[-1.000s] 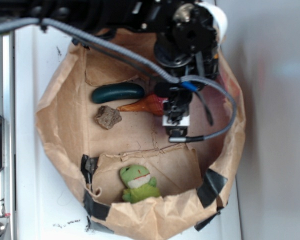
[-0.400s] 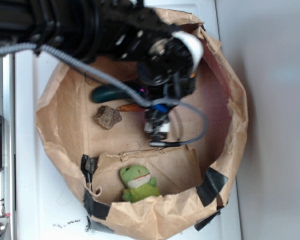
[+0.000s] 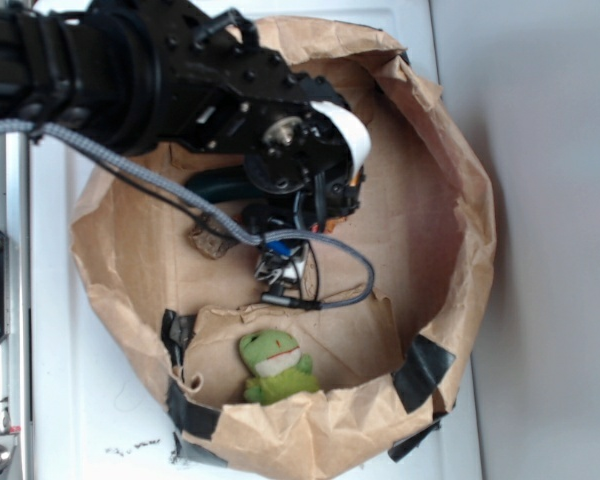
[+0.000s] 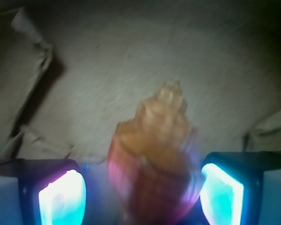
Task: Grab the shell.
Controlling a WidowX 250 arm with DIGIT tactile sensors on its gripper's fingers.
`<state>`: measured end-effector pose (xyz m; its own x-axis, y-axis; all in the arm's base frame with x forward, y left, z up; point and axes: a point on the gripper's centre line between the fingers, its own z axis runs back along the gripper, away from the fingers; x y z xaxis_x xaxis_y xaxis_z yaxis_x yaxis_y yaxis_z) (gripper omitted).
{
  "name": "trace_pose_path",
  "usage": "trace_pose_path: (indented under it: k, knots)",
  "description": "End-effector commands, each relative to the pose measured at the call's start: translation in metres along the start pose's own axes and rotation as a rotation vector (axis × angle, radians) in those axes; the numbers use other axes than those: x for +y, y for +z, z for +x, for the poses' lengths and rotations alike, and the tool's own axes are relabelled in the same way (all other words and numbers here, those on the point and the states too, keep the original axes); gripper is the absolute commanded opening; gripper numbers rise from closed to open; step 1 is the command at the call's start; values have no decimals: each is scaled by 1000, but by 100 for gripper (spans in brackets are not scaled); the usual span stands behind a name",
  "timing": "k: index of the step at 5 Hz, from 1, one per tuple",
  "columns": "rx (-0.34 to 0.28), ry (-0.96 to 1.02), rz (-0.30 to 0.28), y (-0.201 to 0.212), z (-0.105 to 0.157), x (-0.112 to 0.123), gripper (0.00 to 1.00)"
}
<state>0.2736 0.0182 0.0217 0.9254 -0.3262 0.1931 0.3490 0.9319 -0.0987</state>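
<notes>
Your gripper (image 4: 141,197) is spread wide, one glowing pad (image 4: 63,199) at the left edge and the other at the right of the wrist view, with the shell (image 4: 154,159) sitting right between them on the brown paper floor (image 4: 131,56). Its stepped spire points away from the camera, its wide ribbed body fills the gap near the lens; the picture is blurred there, so you can't tell whether either pad touches it, though the right one looks very close. Nothing is pinched. From the exterior view you get none of that: the black arm (image 3: 180,80) and its grey cable (image 3: 130,180) cover most of the shell. That view does show you the paper bag (image 3: 460,200) on the white table (image 3: 80,400), the dark teal capsule (image 3: 215,185) and the brown rock (image 3: 208,242) peeking out at the arm's left, and a green plush frog (image 3: 275,365) at the near wall.
</notes>
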Motion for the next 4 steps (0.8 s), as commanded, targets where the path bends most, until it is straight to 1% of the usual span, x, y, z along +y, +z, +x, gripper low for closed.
trace_pose_path:
  k: [1,2,3,4]
  knots:
    - [-47,57,13,9,13,9,0]
    - [-47,72,11,11,17,8,0]
    - [-50,97,-18,23,24,9,0]
    - [-60,135,-30,42,28,9,0]
